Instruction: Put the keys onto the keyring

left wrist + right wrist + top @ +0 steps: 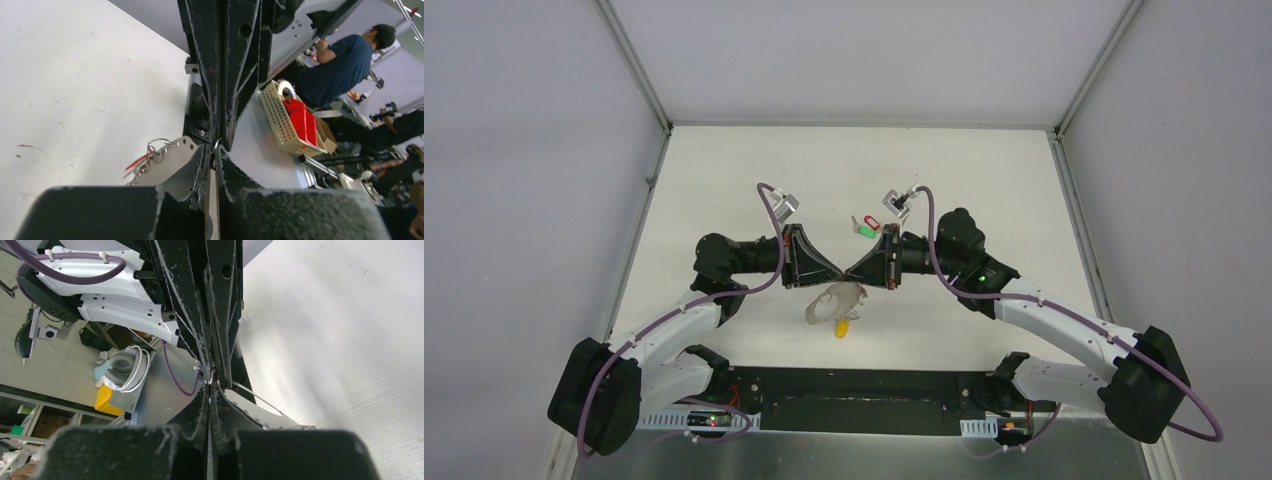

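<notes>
Tips of my left gripper [840, 276] and right gripper [850, 276] are meeting overhead, partly blocking the flat grey plate keyring [816, 312] and yellow-tagged silver key [844, 326] just beneath; red- and green-tagged silver keys [864, 226] are lying behind. Left wrist: my fingers [227, 175] are standing all but closed, and I cannot tell what is between them. Right wrist: my fingers [200, 410] are pressing together beside the keyring's edge [260, 401].

The keyring [256, 400] is a flat grey plate with a large hole, held up at my gripper tips, and most of it shows plainly. A yellow-tagged key [844, 327] sits just below it; whether it's threaded on, I can't tell. Further back, a red-tagged key [871, 221] and a green-tagged key [865, 232] lie flat, close together
</notes>
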Motion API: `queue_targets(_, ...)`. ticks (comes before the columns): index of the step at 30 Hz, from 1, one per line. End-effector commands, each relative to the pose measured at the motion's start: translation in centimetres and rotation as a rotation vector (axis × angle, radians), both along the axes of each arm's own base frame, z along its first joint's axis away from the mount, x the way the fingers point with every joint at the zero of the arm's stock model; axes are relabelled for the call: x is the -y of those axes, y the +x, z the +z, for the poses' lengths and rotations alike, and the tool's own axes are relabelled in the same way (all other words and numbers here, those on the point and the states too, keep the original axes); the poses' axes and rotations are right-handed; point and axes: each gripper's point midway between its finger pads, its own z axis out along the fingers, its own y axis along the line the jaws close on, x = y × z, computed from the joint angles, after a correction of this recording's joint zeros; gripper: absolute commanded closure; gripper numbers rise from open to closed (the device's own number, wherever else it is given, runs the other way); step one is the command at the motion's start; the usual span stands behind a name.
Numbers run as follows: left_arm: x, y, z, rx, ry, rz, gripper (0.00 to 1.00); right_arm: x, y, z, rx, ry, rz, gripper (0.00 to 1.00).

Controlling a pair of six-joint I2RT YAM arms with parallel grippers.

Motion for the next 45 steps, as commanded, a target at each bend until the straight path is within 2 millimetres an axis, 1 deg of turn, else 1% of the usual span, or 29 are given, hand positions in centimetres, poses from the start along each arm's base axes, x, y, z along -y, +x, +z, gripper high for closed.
queue_targets(1, 0.2, -0.4, 0.9, 0.079, -0.020, -0.011, 1.00, -0.4, -0.3, 3.2, 0.078, 0.093, 0.018, 1.00)
queue_targets(6, 0.0, -0.4, 1.2, 0.088, -0.012, 0.004, 1.00, -0.3, 0.1, 3.2, 0.081, 0.092, -0.009, 1.00)
queue_targets(7, 0.0, -0.4, 1.3, 0.094, -0.010, 0.009, 1.00, -0.3, 0.3, 3.2, 0.084, 0.093, -0.019, 0.98)
queue_targets(8, -0.1, -0.4, 1.4, 0.106, -0.007, 0.016, 1.00, -0.2, 0.3, 3.3, 0.088, 0.095, -0.029, 0.87)
queue_targets(10, -0.3, -0.5, 1.8, 0.139, 0.001, 0.032, 1.00, 0.1, 0.6, 3.7, 0.109, 0.097, -0.054, 0.69)
queue_targets(12, -0.5, -0.6, 2.4, 0.184, 0.013, 0.057, 1.00, 0.5, 0.9, 4.2, 0.129, 0.100, -0.090, 0.49)
queue_targets(13, -0.7, -0.6, 2.6, 0.209, 0.022, 0.072, 1.00, 0.8, 1.1, 4.6, 0.140, 0.105, -0.110, 0.40)
queue_targets(16, -1.3, -1.0, 3.7, 0.320, 0.032, 0.110, 1.00, 1.5, 1.3, 5.9, 0.179, 0.129, -0.157, 0.26)
queue_targets(18, -1.7, -1.3, 4.7, 0.409, 0.021, 0.134, 1.00, 1.9, 1.3, 6.5, 0.197, 0.144, -0.176, 0.22)
queue_targets(22, -2.6, -2.3, 6.7, 0.648, -0.018, 0.175, 1.00, 2.4, 1.0, 7.3, 0.216, 0.165, -0.183, 0.18)
queue_targets(28, -4.0, -3.6, 8.6, 1.031, -0.063, 0.249, 1.00, 2.4, 0.5, 7.5, 0.227, 0.169, -0.161, 0.17)
queue_targets(31, -4.3, -3.8, 9.1, 1.155, -0.052, 0.265, 1.00, 2.4, 0.2, 7.5, 0.231, 0.170, -0.146, 0.17)
queue_targets(34, -4.5, -3.8, 9.6, 1.235, -0.034, 0.268, 1.00, 2.4, 0.1, 7.4, 0.240, 0.169, -0.136, 0.17)
queue_targets(38, -4.6, -3.9, 10.0, 1.280, -0.030, 0.278, 1.00, 2.4, -0.2, 7.5, 0.259, 0.170, -0.120, 0.18)
queue_targets(41, -4.7, -3.9, 10.2, 1.260, -0.024, 0.282, 1.00, 2.4, -0.3, 7.5, 0.285, 0.169, -0.106, 0.19)
queue_targets(43, -4.7, -3.6, 10.3, 1.192, -0.012, 0.290, 1.00, 2.4, -0.5, 7.7, 0.314, 0.172, -0.095, 0.20)
queue_targets(45, -4.6, -3.2, 10.5, 1.083, 0.007, 0.288, 1.00, 2.4, -0.6, 7.9, 0.344, 0.173, -0.085, 0.20)
